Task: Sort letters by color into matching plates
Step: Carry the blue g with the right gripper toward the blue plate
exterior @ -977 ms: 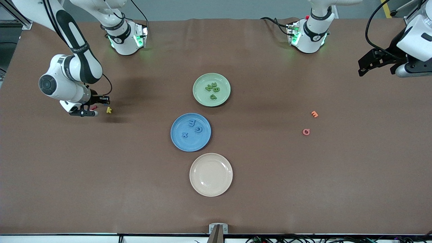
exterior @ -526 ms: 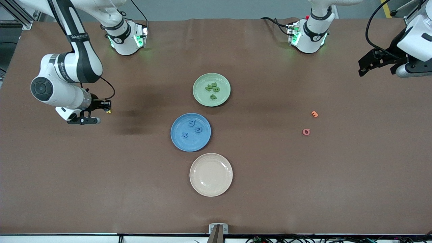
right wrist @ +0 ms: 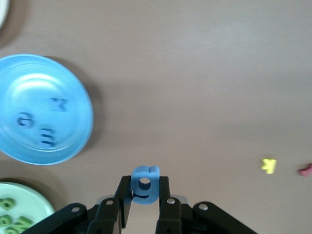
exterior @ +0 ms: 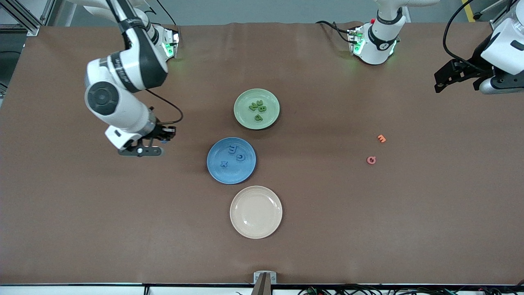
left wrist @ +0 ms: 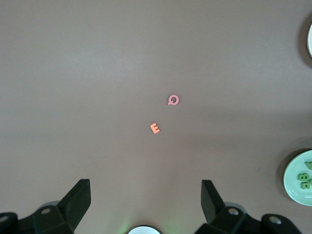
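The blue letter (right wrist: 145, 187) is riding between the fingers of the right gripper (right wrist: 145, 192), which are clamped on it from both sides. In the front view the gripper is hanging over bare table at about 9 o'clock from the blue plate (exterior: 213, 172). That plate is already holding three blue letters (exterior: 234, 155), so this looks like the fourth and last of that colour.

The green plate (exterior: 270, 100) is sitting at the blue one's 1 o'clock, carrying a cluster of green letters (exterior: 258, 108); I cannot count them for sure. The cream plate (exterior: 256, 233) is lying bare at the blue plate's 5 o'clock.

The step in hand appears to be the carry. The next move is calling for the right arm to travel toward 3 o'clock until the letter is over the blue plate's middle. It then needs to come low and part its fingers, so the small piece is not bouncing off the rim or landing on the letters already there.

An orange E (exterior: 381, 139) and a pink Q (exterior: 371, 160) are lying well apart from the plates, at about their 3 o'clock, toward the left arm's end. In the right wrist view a yellow letter (right wrist: 268, 165) and a red piece (right wrist: 305, 170) are lying on the table; none of these has a matching plate.

The left gripper (left wrist: 145, 187) is waiting over the left arm's end of the table, fingers spread apart and holding nothing
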You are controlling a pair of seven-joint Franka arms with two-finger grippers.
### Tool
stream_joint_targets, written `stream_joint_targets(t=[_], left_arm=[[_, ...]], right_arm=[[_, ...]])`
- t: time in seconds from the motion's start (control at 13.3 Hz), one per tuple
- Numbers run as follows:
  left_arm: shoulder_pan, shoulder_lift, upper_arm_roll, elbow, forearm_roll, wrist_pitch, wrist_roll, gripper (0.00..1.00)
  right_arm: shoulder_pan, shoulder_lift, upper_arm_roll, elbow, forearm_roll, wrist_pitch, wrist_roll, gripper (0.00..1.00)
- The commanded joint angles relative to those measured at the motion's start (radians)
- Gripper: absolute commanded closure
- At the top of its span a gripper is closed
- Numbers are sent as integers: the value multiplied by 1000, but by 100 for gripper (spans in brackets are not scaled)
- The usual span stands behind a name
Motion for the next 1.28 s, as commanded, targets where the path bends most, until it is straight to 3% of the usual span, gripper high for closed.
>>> stream_joint_targets(t=[0.0,0.23,0.38,0.68,0.9,1.2], left_arm=[[6,-16,-6,-13,11,8,4,0],[6,-16,-8,-13,11,10,4,0],[6,-17,-8,-11,10,10,2,0],[6,-19,-8,-10,8,10,2,0],[6,-20,-8,-10,8,10,2,0],[6,-20,-8,-10,8,10,2,0]], right_arm=[[68,121,-12,121,20,-14,69,86],[101,239,-10,201,35,44,97,86],[111,297,-10,218,101,124,96,86],[141,441,-10,356,164,137,103,86],[149,501,-10,414,168,143,114,86],[163,538,-10,416,188,204,114,86]])
